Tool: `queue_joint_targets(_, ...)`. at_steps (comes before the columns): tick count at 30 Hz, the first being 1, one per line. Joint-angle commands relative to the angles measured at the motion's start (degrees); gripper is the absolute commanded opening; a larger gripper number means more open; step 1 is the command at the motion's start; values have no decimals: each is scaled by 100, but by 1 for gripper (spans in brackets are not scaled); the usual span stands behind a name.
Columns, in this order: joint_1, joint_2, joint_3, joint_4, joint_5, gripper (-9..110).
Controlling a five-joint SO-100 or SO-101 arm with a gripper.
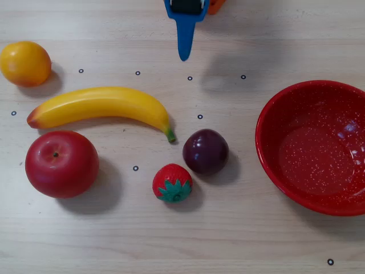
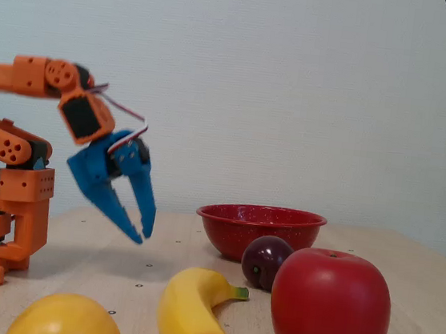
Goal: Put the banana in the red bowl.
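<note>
1. While the banana [image 1: 102,106] lies untouched on the table [image 1: 239,228], overhead view shows only the blue gripper [image 1: 183,55] tip at top edge, pointing down-frame. Banana sits below and left of that tip, well apart. Bowl [image 1: 268,142] lies below and far right of it, empty.
2. Same view, other fruit: orange [image 1: 25,63] far left of the tip; apple [image 1: 61,163] beyond the banana; plum [image 1: 206,150] and strawberry [image 1: 172,182] below, near the banana's green end.
3. Textures overhead: banana long, curved, glossy plastic, orange-red at left end. Bowl round, glossy red, white-speckled inside. Table pale wood grain with small ring marks.
4. Fixed view: gripper [image 2: 140,237] hangs above the table, tilted down, jaws narrowly parted, holding nothing. Banana [image 2: 190,312] lies nearer the camera, below and right of the tips; bowl [image 2: 260,229] farther right.
5. Judgement: approach step, nothing done yet. Best to open wider, come down over the banana's thick middle, and close across its width. Slick, rounded skin may slip; a centred grip should limit tilt.
</note>
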Motion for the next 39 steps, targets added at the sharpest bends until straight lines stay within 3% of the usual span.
queue_joint_targets(1,-264,-202,-993,290,483,0)
queue_joint_targets(12,-1318,-2276,-3454,1459,861,0)
queue_joint_targets(24,-1978,-4579,-6100,3261,2558,0)
queue_joint_targets(31,-2399,-5687,-7075,3533,3146,7)
queue_joint_targets(39,-2751,-6478,-7497,3568,3718,25)
